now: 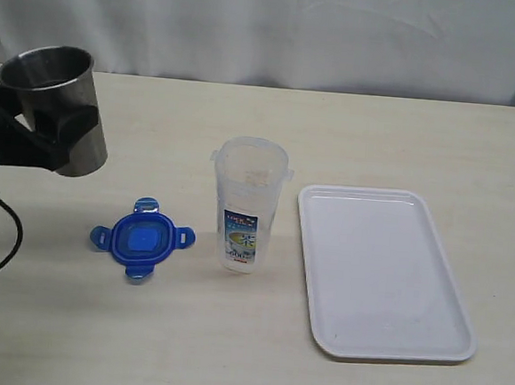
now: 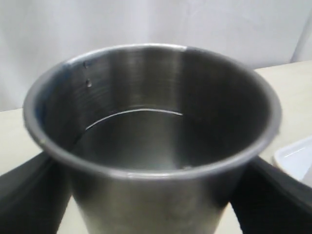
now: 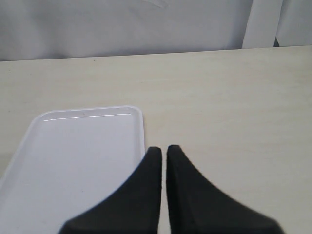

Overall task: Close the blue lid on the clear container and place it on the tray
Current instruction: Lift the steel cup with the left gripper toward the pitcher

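Blue lid [image 1: 142,238] lies flat nearer the left claw [image 1: 54,141], but that grips the steel cup [image 1: 55,96]; right claw [image 3: 164,152] is closed, empty.

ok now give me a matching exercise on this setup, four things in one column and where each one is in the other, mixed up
Things:
1. steel cup
2. blue lid
3. clear container
4. tray

Places, as the exterior view shows them:
A. standing upright and open-topped in the middle
B. lying flat at the far right
C. held up in the air at the far left
D. lying flat just left of the clear container

Pairs: 1-C, 2-D, 3-A, 4-B
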Available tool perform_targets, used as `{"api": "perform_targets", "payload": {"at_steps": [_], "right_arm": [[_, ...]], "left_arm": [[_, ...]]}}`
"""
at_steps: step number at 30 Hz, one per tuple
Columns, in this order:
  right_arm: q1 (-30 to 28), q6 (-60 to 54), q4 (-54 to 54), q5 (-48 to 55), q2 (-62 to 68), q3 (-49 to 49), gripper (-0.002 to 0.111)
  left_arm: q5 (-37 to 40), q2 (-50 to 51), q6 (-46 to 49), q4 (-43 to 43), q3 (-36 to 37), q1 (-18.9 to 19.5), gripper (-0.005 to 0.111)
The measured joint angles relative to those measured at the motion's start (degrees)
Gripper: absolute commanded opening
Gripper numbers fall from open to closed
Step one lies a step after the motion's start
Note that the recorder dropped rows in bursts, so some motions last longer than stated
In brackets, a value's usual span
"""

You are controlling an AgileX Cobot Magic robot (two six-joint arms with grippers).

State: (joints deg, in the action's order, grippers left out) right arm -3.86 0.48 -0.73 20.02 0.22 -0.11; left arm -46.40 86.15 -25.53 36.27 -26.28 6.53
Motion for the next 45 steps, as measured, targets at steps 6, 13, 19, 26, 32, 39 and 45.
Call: {"api": "perform_targets", "payload": {"at_steps": [6,13,19,26,32,39,45], "right_arm": [[0.0,0.0,0.0,0.0,0.0,0.0,0.004],[0.0,0.0,0.0,0.0,0.0,0.0,0.004],[0.0,0.0,0.0,0.0,0.0,0.0,0.004],[0.0,0.0,0.0,0.0,0.0,0.0,0.004],[0.0,0.0,0.0,0.0,0.0,0.0,0.004],[0.0,0.0,0.0,0.0,0.0,0.0,0.004],[0.0,0.0,0.0,0.0,0.0,0.0,0.004]], "left_arm": [[1.8,-1.24,-3.8,3.24,-3.47,-3.6,0.0],[10.49,-1.24,-3.95,6.5,-8.28,-9.83,0.0],[11.26,-1.24,-3.95,14.16,-12.43,-13.52,0.0],[10.78,-1.24,-3.95,20.01,-13.86,-16.04,0.0],[11.79,-1.24,-3.95,21.03,-13.86,-16.04,0.0],[12.83,-1.24,-2.06,22.34,-13.86,-16.04,0.0],[13.3,-1.24,0.13,24.08,-13.86,-16.04,0.0]]}}
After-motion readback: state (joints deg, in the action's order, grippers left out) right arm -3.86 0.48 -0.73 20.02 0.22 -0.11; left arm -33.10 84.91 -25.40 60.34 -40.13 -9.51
